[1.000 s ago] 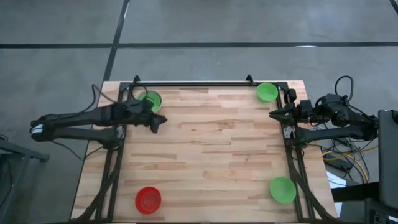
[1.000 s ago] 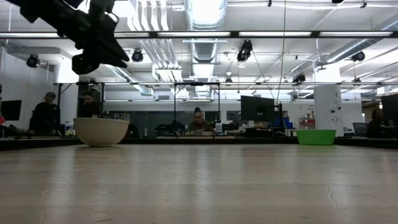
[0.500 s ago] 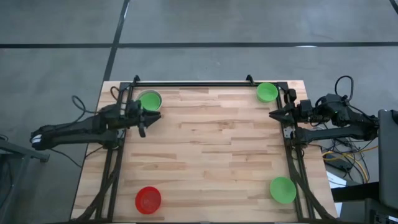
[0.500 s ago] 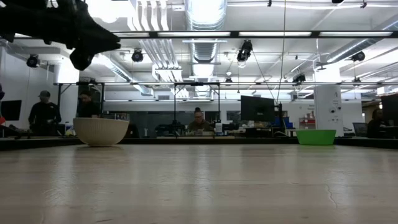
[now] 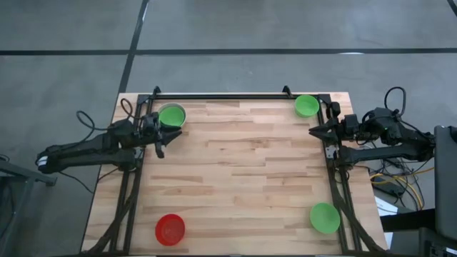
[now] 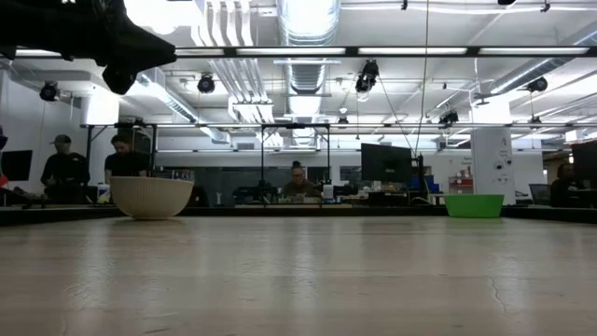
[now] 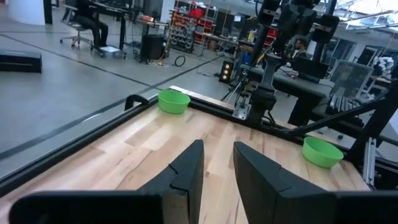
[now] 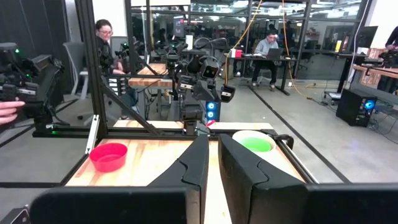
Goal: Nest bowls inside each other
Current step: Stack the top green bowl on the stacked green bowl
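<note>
Left gripper (image 5: 158,148), fingers apart and empty, beside green-in-whitish round plastic bowl stack (image 5: 172,115): light, stiff, slick; pinch rim.

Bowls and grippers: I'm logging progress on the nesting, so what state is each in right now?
Green bowl in whitish bowl: nested, far-left corner.
Far-right green bowl: upright, alone.
Near-right green bowl: upright, alone.
Red bowl: upright, alone.
Left gripper: open, empty, beside the nested pair.
Right gripper: narrow gap, empty, at right edge.
</note>
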Controlling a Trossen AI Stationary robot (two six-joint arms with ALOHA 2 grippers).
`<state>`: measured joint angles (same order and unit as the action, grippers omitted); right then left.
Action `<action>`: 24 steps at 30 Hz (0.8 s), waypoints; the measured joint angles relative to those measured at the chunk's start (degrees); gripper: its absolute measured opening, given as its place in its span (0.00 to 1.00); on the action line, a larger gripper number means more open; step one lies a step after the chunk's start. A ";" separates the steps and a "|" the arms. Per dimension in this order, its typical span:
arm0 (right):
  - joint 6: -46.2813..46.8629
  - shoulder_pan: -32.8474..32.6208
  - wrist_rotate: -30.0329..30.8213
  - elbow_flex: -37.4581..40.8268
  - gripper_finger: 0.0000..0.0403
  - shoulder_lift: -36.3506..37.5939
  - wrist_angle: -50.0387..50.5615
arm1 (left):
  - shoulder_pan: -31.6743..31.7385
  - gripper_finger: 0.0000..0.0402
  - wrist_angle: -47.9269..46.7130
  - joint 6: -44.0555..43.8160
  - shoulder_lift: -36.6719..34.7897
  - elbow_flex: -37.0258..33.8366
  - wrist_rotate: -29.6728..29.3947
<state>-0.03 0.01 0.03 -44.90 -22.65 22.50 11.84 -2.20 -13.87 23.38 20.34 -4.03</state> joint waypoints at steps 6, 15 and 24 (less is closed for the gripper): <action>-0.01 0.01 0.00 -0.01 0.08 0.00 -0.01 | 0.00 0.23 0.00 0.79 -0.04 0.00 0.00; -0.02 0.02 0.00 0.00 0.08 0.00 -0.01 | 0.00 0.23 -0.02 -0.33 0.00 0.00 0.02; 0.00 0.00 0.00 -0.01 0.08 0.00 0.00 | 0.02 0.23 -0.02 -1.23 0.00 0.00 0.02</action>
<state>-0.03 0.01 0.03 -44.91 -22.65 22.50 11.86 -2.22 -15.10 23.38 20.34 -4.01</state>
